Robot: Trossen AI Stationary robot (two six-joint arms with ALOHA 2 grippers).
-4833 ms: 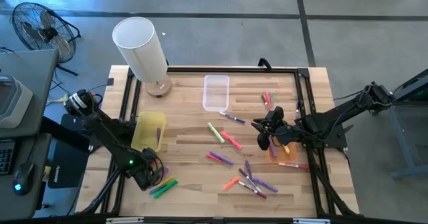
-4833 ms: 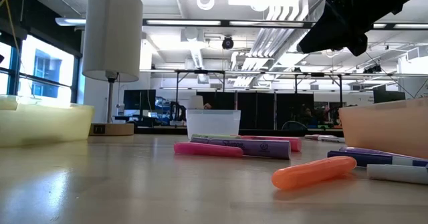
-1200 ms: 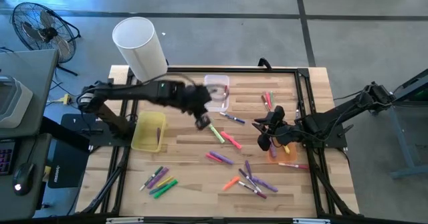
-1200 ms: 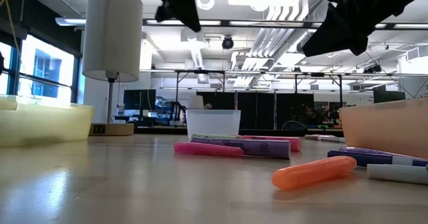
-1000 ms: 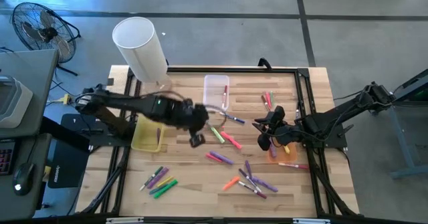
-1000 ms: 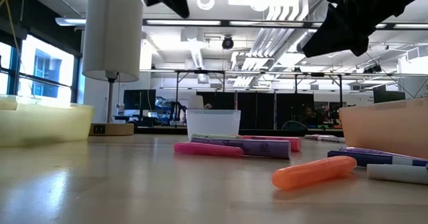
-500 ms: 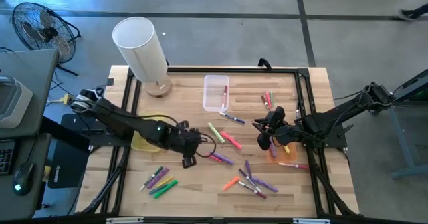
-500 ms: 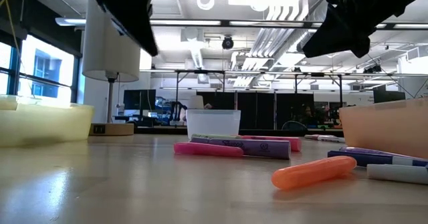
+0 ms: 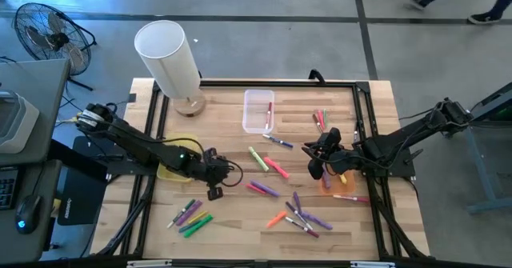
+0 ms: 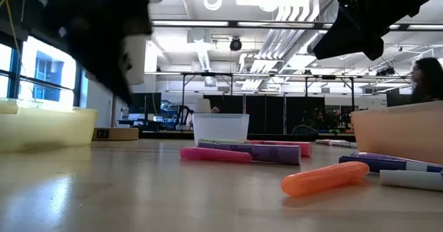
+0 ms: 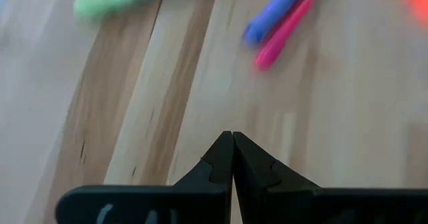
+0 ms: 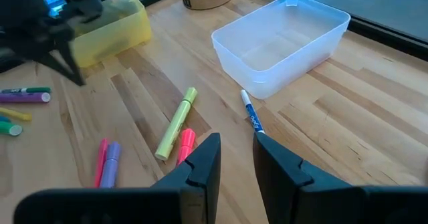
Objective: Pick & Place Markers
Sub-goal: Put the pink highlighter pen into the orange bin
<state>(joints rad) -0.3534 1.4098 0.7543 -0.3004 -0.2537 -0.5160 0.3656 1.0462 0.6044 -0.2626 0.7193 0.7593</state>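
Markers lie scattered on the wooden table: a green one (image 9: 257, 157), a pink one (image 9: 276, 167), a pink and purple pair (image 9: 262, 190), a cluster (image 9: 300, 217) near the front and another (image 9: 190, 216) at the near left. A red marker (image 9: 269, 112) lies in the clear bin (image 9: 254, 116). My left gripper (image 9: 213, 193) hangs shut and empty above bare wood left of the pink and purple pair (image 11: 277, 17); its tips (image 11: 232, 136) meet. My right gripper (image 9: 313, 170) hovers open and empty over the table's right part, its fingers (image 12: 235, 144) pointing toward the green marker (image 12: 176, 122).
A yellow bin (image 9: 172, 166) sits at the left under my left arm, and an orange bin (image 9: 336, 182) under my right arm. A white lamp (image 9: 168, 56) stands at the far left. Black rails (image 9: 144, 212) frame the table. Bare wood lies between the marker groups.
My left gripper has come down from beside the clear bin toward the table's near and left edges, staying shut and empty; it now blurs the left of the low view. My right gripper has kept still. A red marker has moved into the clear bin.
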